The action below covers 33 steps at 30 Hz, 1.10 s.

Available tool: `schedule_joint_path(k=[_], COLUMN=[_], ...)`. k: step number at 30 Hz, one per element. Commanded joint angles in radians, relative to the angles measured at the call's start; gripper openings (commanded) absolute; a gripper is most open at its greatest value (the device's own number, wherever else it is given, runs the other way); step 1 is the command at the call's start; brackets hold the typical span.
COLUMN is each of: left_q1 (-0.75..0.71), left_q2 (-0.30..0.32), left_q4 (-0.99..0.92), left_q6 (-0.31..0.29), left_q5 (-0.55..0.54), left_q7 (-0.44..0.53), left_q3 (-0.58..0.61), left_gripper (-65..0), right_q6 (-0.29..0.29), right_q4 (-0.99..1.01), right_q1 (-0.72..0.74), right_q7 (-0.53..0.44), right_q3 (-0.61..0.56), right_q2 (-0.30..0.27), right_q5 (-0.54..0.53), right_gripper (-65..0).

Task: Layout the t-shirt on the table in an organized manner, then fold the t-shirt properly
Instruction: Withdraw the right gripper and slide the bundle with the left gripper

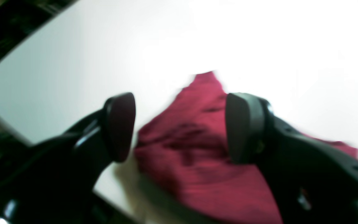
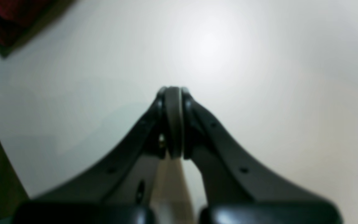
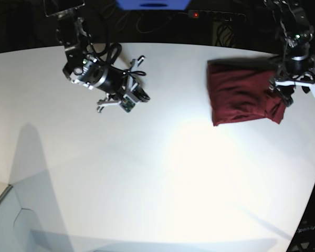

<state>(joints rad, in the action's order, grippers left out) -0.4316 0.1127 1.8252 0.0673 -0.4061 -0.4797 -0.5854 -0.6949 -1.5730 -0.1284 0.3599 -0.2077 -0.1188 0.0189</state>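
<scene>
White worktop (image 3: 147,173) filled the scene, backed by dark clutter. One t-shirt (image 3: 241,97), bunched and roughly square, lay at its far edge on the left arm's side. The left claw (image 1: 180,127) hung directly over it, released and spread. The right claw (image 2: 172,123), clenched on nothing, hovered well apart. Two claws, one shirt.

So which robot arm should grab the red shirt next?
Probably the left. Its left gripper hangs open right over the t-shirt, while the right gripper is shut and far away above bare table.
</scene>
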Motion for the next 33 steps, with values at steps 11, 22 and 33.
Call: schedule_joint_path(k=[11,22,33], left_q1=[0.124,0.156,0.193], left_q2=[0.103,0.112,0.129], left_q4=[-0.137,-0.253,-0.411], left_q6=[-0.258,-0.346,-0.349], left_q5=[0.009,0.011,0.051], left_q7=[-0.103,-0.098,-0.095], left_q3=[-0.043,-0.043,-0.037], left_gripper=[-21.2,-21.2,-21.2], right_q6=[-0.003,-0.003,-0.003], right_q4=[-0.019,-0.022,-0.022], right_q1=[0.008,-0.004,-0.004], right_q7=[-0.028,-0.028,-0.028], right_q3=[0.003,0.003,0.004], right_q2=[0.0,0.0,-0.002], right_q5=[-0.021,-0.02,-0.02], right_gripper=[-65.0,-65.0,-65.0])
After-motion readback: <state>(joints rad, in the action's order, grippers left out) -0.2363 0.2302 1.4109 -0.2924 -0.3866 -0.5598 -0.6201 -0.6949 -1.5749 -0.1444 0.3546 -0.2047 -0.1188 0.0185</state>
